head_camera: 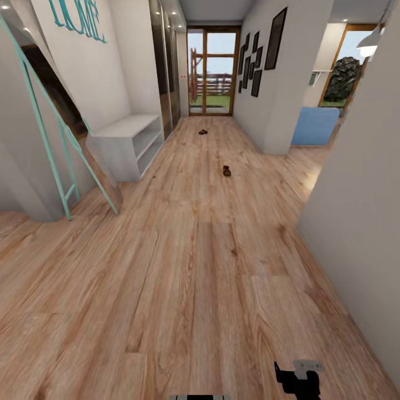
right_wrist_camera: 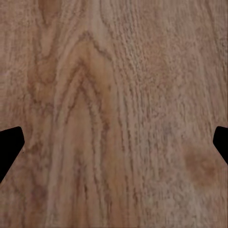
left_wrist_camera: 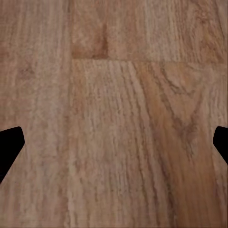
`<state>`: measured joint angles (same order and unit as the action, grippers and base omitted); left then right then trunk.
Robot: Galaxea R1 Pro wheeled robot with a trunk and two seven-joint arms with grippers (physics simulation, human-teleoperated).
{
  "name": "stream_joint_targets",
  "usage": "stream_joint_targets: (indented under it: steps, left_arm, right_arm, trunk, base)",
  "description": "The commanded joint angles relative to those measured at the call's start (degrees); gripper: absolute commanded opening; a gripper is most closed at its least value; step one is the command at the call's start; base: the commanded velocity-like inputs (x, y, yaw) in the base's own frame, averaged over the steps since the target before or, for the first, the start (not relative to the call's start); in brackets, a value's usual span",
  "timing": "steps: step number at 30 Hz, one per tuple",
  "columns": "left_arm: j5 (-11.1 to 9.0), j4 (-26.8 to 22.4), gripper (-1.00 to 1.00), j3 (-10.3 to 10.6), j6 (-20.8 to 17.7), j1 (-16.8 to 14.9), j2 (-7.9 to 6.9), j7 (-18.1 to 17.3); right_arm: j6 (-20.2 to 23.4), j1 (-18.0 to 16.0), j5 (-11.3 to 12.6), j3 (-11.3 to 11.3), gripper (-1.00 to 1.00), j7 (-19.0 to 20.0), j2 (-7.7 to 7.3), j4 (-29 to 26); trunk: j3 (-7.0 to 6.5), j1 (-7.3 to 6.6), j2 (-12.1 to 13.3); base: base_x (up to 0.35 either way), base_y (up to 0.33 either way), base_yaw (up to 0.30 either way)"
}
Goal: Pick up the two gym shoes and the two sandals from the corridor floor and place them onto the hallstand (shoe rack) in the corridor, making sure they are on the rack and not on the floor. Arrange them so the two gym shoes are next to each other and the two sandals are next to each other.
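Far ahead of my right tool (head_camera: 298,378), slightly to its left, 2 sandals (head_camera: 226,171) lie well apart on the corridor floor (head_camera: 194,266); both tools hang spread wide, holding nothing.

You get a bright, even corridor: daylight comes through the glass door (head_camera: 210,72) at the far end and a window (head_camera: 345,69) at the right, and ceiling spots (head_camera: 176,12) glow on the left. Shadows on the floor (head_camera: 194,266) are faint. Walls bow outward near the edges of your head view. The two dark specks far down the floor are too small to resolve, perhaps sandals. Both wrist views show the wood grain soft and slightly blurred.
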<state>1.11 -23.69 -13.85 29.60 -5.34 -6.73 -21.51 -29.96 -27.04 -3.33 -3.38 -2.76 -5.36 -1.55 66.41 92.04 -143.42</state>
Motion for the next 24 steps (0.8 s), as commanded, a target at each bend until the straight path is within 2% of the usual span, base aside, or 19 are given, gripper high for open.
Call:
stream_joint_targets:
  steps: [1, 24]
  left_arm:
    - [0.12, 0.05, 1.00, -0.47, 0.07, -0.06, 0.05, -0.55]
    - [0.11, 0.05, 1.00, -0.48, 0.10, -0.03, 0.05, -0.55]
  right_arm:
    - [-0.18, -0.03, -0.37, -0.33, 1.00, -0.14, 0.00, 0.06]
    - [-0.18, -0.03, -0.37, -0.32, 1.00, -0.21, 0.03, 0.06]
  trunk:
    - [0.05, 0.02, -0.01]
    - [0.05, 0.02, -0.01]
  base:
    - [0.339, 0.089, 0.000]
    - [0.339, 0.089, 0.000]
